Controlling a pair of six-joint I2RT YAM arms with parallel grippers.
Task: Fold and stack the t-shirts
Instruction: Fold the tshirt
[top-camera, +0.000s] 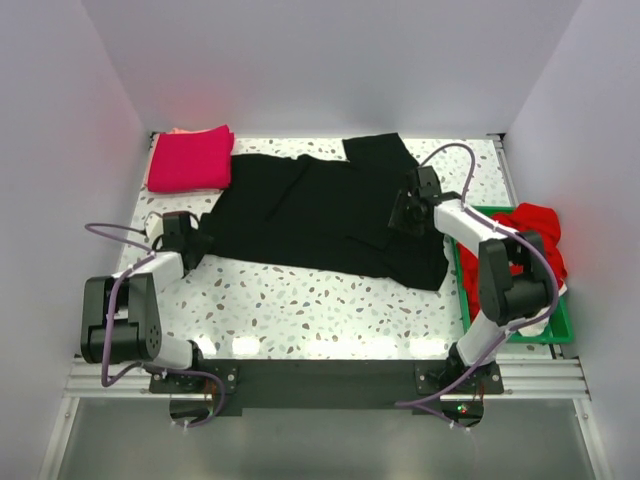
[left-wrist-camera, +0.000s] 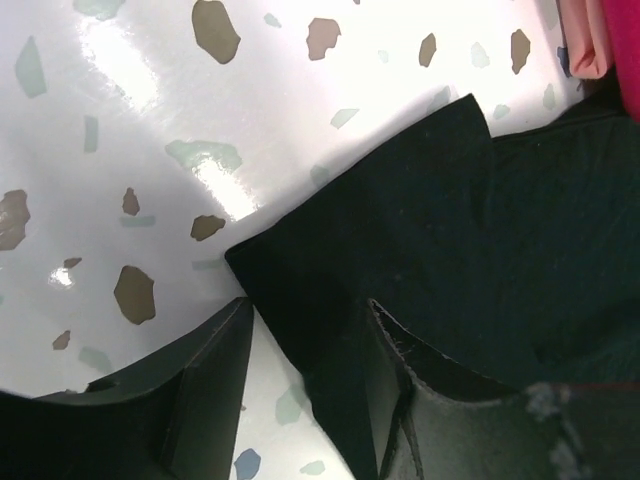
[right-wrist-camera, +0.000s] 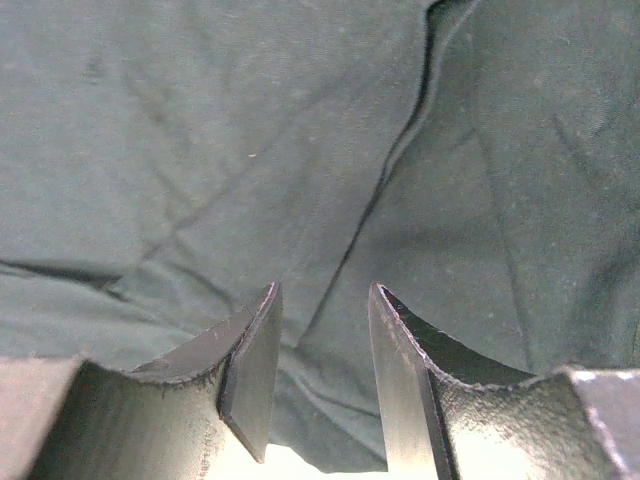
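Top external view: a large black t-shirt lies spread across the middle of the speckled worktop, wrinkled rather than flat. The left end effector sits at the shirt's left corner, at the cloth's edge. The right end effector is over the shirt's right part, well inside its outline. At the far left corner a folded magenta-pink t-shirt rests on a peach t-shirt, of which only a thin edge shows. A red t-shirt is bunched in the green tray at the right edge, beside the right arm.

Left wrist view: the left end effector is parted to a moderate gap, and a pointed corner of the black t-shirt lies flat on the worktop, reaching in between the two fingers. The cloth runs under the right-hand finger; neither finger presses on it. The pink and peach shirts peek in at the top right corner.

Right wrist view: the right end effector is likewise parted, gripping nothing. The black t-shirt fills nearly the whole view beneath and beyond the fingers, with a seam running up from the gap. I cannot tell whether the fingertips touch the cloth.
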